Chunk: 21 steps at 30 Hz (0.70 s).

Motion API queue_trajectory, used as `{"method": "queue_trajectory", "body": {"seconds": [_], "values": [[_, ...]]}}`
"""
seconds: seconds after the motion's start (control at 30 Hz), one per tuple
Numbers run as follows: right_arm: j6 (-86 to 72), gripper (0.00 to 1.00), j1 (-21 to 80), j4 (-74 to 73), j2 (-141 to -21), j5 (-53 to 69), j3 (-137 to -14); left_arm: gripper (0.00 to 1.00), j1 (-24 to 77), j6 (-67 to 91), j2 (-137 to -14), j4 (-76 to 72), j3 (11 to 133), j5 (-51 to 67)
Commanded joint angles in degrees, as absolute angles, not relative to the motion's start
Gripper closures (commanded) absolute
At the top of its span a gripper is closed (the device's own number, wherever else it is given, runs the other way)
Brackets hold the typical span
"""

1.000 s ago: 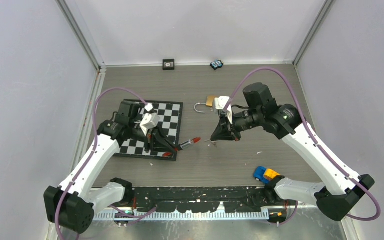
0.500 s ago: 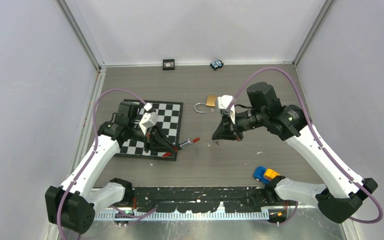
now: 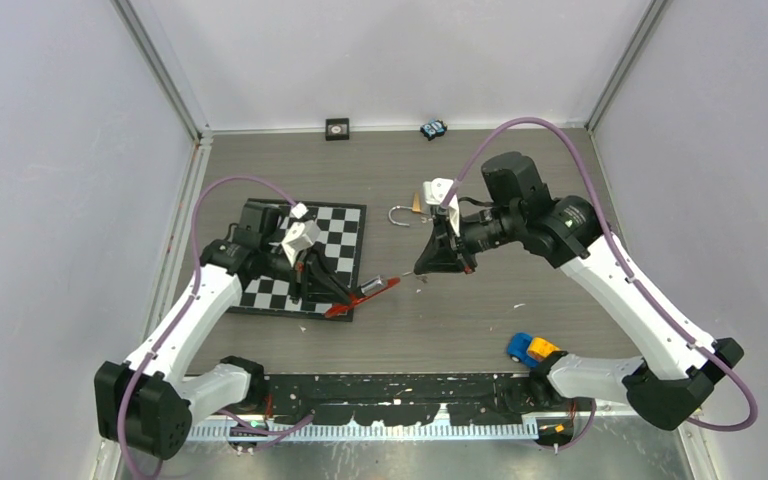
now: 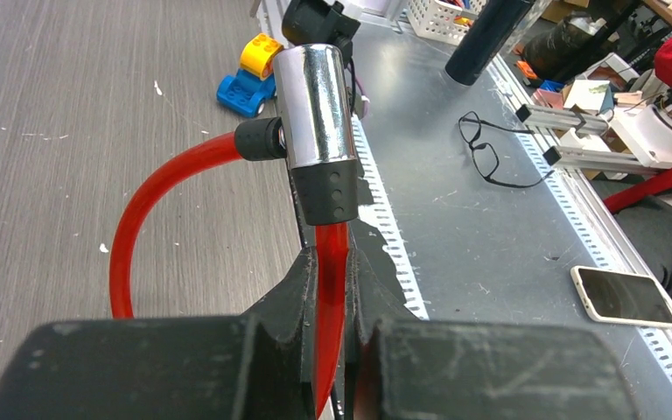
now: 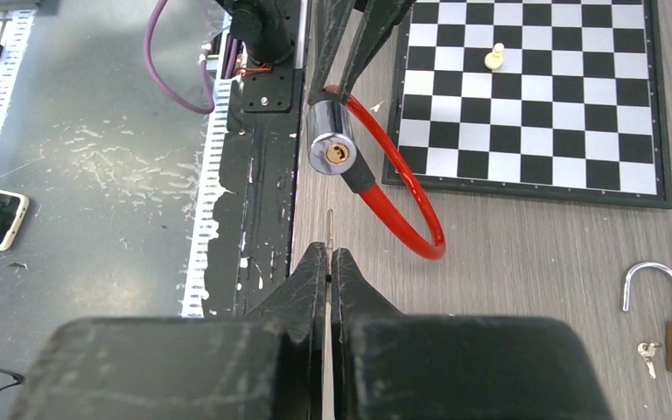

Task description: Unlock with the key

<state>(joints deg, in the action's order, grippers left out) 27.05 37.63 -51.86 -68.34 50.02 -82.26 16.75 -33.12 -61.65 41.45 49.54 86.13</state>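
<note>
A red cable lock (image 3: pixel 368 292) with a chrome cylinder (image 4: pixel 315 105) is held by my left gripper (image 3: pixel 338 300), shut on the red cable (image 4: pixel 331 262) just behind the cylinder. In the right wrist view the cylinder's keyhole face (image 5: pixel 338 154) points toward my right gripper (image 5: pixel 329 255). That gripper is shut on a thin key (image 5: pixel 329 232), whose blade sticks out toward the keyhole with a gap between them. In the top view my right gripper (image 3: pixel 428 268) is just right of the lock's end.
A chessboard (image 3: pixel 340 232) lies under the left arm, with one white pawn (image 5: pixel 493 58) on it. An open brass padlock (image 3: pixel 407 210) with keys lies behind the right gripper. A blue and yellow toy car (image 3: pixel 530 348) sits near front right. Two small items (image 3: pixel 337 128) lie at the back wall.
My right gripper has moved up a little near the lock's end with the key. My left gripper has turned the lock's cylinder a little toward it.
</note>
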Motion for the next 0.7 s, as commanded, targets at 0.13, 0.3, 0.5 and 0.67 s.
{"method": "queue_trajectory", "body": {"seconds": [0.13, 0.3, 0.5, 0.67], "values": [[26.9, 0.99, 42.02, -49.23, -70.8, 48.34, -84.75, 1.0, 17.33, -34.63, -62.64, 41.9, 51.24, 94.83], [28.06, 0.99, 44.82, -50.18, -71.5, 45.98, -85.14, 1.0, 17.93, -34.27, -62.21, 43.81, 51.94, 95.31], [28.48, 0.99, 45.71, -50.29, -70.05, 45.61, -84.89, 1.0, 17.93, -33.14, -60.25, 45.94, 51.53, 95.47], [29.14, 0.99, 46.4, -51.21, -68.92, 45.13, -85.03, 1.0, 17.37, -34.62, -58.08, 48.1, 50.43, 94.94]]}}
